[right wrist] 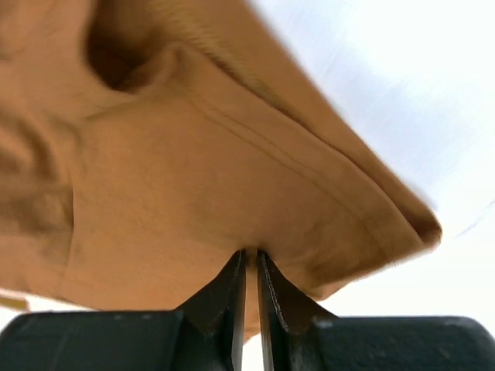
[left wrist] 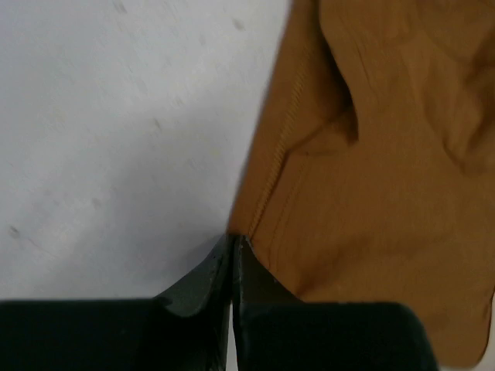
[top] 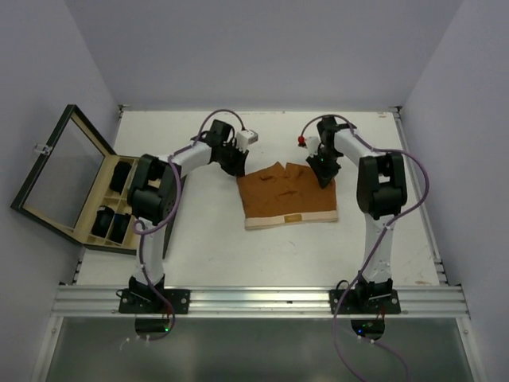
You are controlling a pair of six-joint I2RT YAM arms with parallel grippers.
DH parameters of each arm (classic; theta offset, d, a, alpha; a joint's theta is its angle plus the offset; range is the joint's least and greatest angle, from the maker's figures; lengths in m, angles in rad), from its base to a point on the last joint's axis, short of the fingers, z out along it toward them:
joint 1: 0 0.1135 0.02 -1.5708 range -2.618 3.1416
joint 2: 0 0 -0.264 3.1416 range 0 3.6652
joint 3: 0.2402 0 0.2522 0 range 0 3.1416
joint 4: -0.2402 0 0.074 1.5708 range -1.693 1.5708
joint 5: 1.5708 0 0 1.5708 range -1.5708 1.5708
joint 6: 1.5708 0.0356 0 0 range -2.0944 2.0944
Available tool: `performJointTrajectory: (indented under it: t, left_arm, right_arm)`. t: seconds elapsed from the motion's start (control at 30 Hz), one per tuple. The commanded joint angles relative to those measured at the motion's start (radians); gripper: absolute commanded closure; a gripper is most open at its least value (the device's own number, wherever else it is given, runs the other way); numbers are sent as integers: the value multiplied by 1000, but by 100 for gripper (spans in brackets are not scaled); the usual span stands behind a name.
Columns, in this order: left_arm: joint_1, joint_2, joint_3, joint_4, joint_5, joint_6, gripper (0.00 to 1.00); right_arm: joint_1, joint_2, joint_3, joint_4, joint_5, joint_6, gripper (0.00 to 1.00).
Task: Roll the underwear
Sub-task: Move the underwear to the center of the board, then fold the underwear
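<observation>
Underwear point(top: 288, 199) spread on worktop point(top: 207, 239). Left end effector point(left wrist: 233, 239) pinched shut on its far-left corner. Right end effector point(right wrist: 251, 255) shut over the fabric near the far-right hem.

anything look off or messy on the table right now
Nothing is spilled or damaged. The underwear lies flat but is rumpled along its far edge, where the left gripper and right gripper are shut near its corners. The wooden box sits askew at the left edge of the table, its glass lid open and hanging past it.

No writing, label, brand or number is legible on anything
</observation>
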Motion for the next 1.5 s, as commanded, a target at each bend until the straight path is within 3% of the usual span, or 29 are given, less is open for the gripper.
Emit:
performJointTrajectory:
  t: [0.0,0.1,0.27,0.37,0.4,0.53,0.7,0.87,1.07,1.17,1.33,1.47]
  left_arm:
    - [-9,-88,-121,-23,42,47,96]
    - [-15,-171,-265,-75,79,110,100]
    - [-127,-346,-437,-263,202,308,100]
    - [-173,-447,-461,-327,249,365,83]
    - [-167,-473,-459,-320,249,356,71]
    - [-103,-570,-436,-118,161,238,60]
    - [-113,-455,-353,-63,152,202,60]
    - [-113,-369,-373,1,137,124,63]
    - [-80,-371,-314,84,91,79,55]
    - [-49,-329,-205,76,87,102,45]
    - [-14,-211,-21,96,53,156,39]
    - [-12,-38,178,101,28,179,37]
  right_arm:
    - [-2,164,247,101,25,-10,85]
    - [4,224,425,102,-47,3,81]
    - [67,114,466,177,-248,25,69]
    - [67,1,371,182,-348,71,63]
    - [66,-89,298,180,-351,91,63]
    - [61,-288,79,156,-371,108,66]
    - [78,-340,-120,55,-549,166,78]
    - [99,-326,-287,116,-571,183,79]
    - [110,-233,-380,112,-531,163,80]
    - [98,-237,-355,128,-540,138,71]
    - [63,-273,-159,197,-539,161,64]
    - [55,-185,11,249,-395,131,56]
